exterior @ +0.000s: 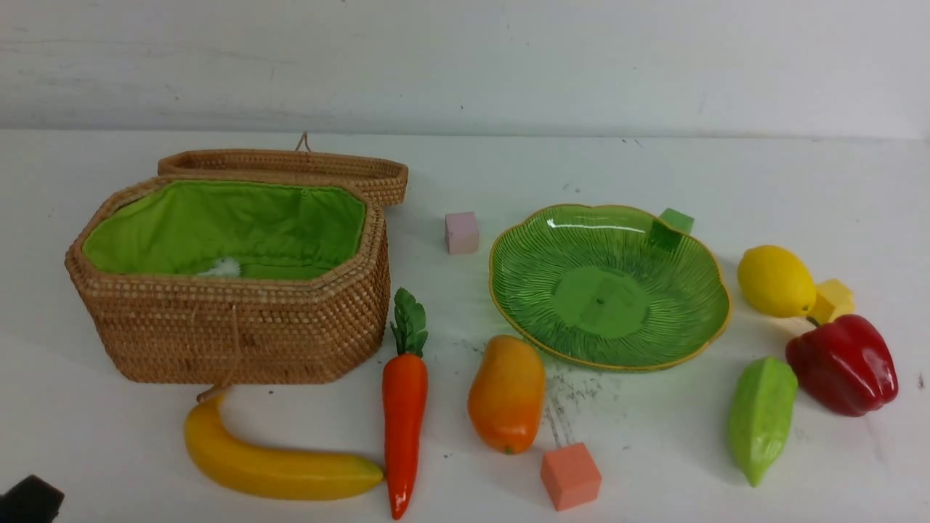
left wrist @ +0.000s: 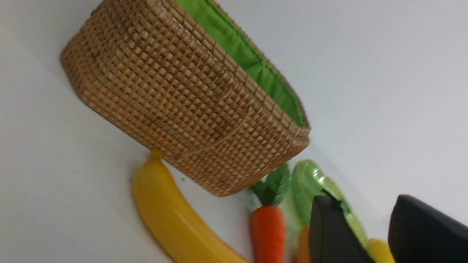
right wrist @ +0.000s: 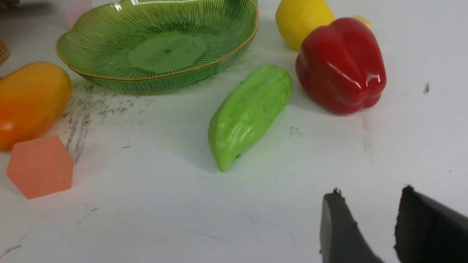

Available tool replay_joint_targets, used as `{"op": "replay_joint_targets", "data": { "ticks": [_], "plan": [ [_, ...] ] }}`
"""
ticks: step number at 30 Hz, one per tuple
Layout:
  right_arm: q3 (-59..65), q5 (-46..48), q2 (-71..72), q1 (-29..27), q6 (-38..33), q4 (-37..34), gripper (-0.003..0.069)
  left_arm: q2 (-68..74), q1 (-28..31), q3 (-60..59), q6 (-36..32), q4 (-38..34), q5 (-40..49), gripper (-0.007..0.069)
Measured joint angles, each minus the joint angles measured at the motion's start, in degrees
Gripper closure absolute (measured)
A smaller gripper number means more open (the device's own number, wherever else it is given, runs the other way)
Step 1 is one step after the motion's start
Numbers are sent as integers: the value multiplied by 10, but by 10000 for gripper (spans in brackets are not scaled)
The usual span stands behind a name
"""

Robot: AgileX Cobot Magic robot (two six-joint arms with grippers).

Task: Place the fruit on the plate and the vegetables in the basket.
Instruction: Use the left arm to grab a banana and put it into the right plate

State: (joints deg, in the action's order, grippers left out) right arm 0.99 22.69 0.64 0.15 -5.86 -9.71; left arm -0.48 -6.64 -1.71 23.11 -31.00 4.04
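Left hand (left wrist: 362,204) released, holding nothing — basket (exterior: 232,334) ahead of it with lid open, banana (exterior: 276,465) and carrot (exterior: 404,428) lying nearer on the tabletop (exterior: 109,436). Mango (exterior: 506,392) sits between the hands, short of the plate (exterior: 610,298). Right hand (right wrist: 371,191) likewise released — pod (right wrist: 248,113) just ahead, pepper (right wrist: 342,65) and lemon (right wrist: 303,20) beyond it, plate further ahead to its left.
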Motion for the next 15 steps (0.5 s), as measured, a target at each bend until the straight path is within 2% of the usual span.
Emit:
{"op": "replay_joint_targets", "data": {
  "ticks": [3,6,12,15],
  "plan": [
    [0,0,0,0,0,0,419,0,0,0,7,-45,-40,386],
    [0,0,0,0,0,0,419,0,0,7,8,-58,-48,405],
    [0,0,0,0,0,0,419,0,0,128,-33,-24,75,636],
    [0,0,0,0,0,0,419,10,0,180,-57,-15,145,638]
  ]
}}
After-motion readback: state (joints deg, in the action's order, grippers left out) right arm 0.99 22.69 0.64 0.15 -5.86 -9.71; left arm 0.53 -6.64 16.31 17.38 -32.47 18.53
